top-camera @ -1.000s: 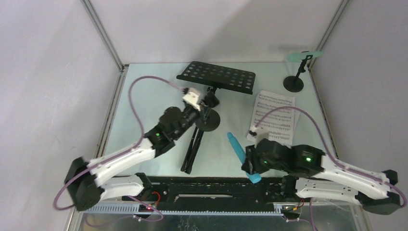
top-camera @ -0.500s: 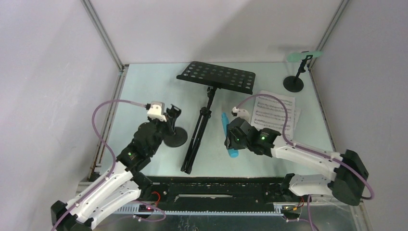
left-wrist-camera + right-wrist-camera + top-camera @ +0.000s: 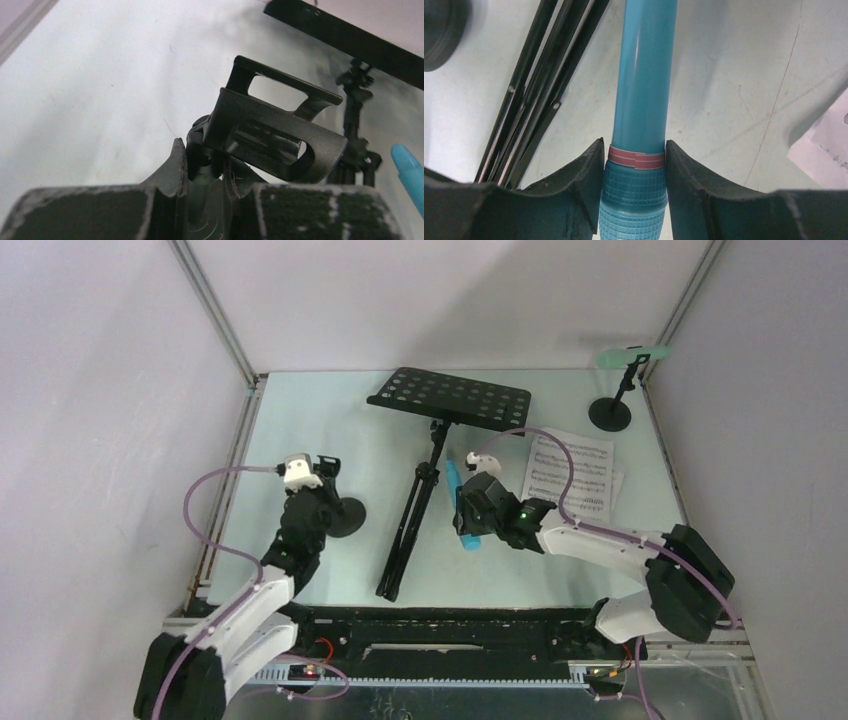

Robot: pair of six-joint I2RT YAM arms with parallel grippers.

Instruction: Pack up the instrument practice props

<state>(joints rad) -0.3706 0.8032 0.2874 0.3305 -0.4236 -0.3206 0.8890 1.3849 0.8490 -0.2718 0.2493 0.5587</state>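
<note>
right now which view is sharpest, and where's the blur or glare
Right wrist: sharpest, blue microphone crisp in the right pincer; left wrist: table washed out by bright light, mic holder dark and slightly soft in the left pincer; top external: evenly lit, soft shadows, mint-green microphone faint against the wall.

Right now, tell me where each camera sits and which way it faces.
Top: above and behind the bases, looking down at the table; the left arm and right arm show.
Left wrist: looks past the left fingers at the holder they grip.
Right wrist: looks along the blue mic between the right fingers.
Shared: both wrist views show the blue mic and rack.
</note>
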